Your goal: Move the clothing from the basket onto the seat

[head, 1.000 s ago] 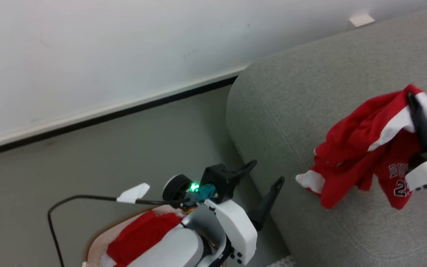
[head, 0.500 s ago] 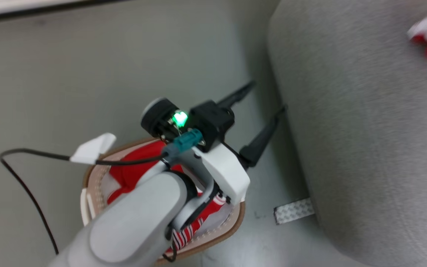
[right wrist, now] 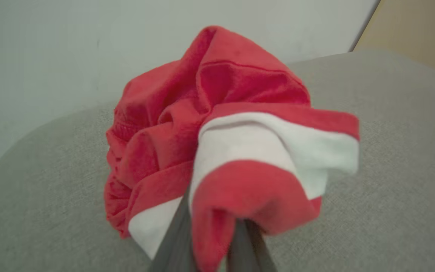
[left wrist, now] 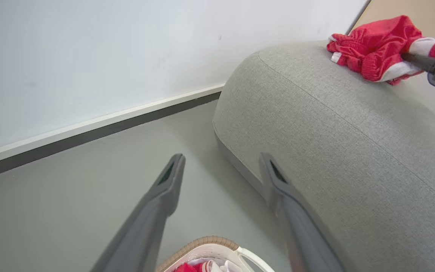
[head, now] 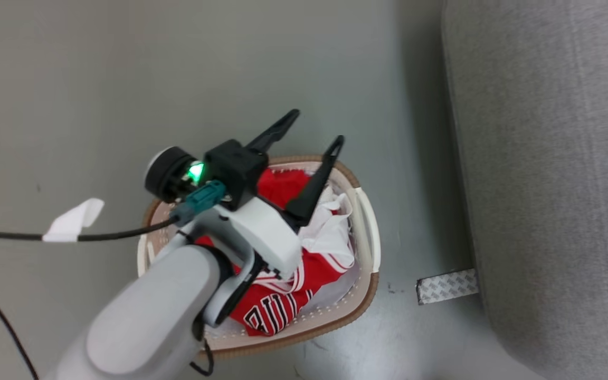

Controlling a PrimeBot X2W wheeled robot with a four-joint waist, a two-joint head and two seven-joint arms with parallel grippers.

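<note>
Red clothing (right wrist: 217, 113) pinched by right pincer (right wrist: 210, 241) (on seat (right wrist: 391, 196)).

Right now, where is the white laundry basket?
In the head view, the basket stands on the floor at lower centre, left of the grey sofa, with the open left gripper over it.

Head high, wrists low
Head camera looks straight down on the oval white tan-rimmed basket (head: 371, 287); left wrist faces the pale wall (left wrist: 89, 56), sharing the light-grey fabric sofa (left wrist: 334, 132) with the close-up right wrist view.
</note>
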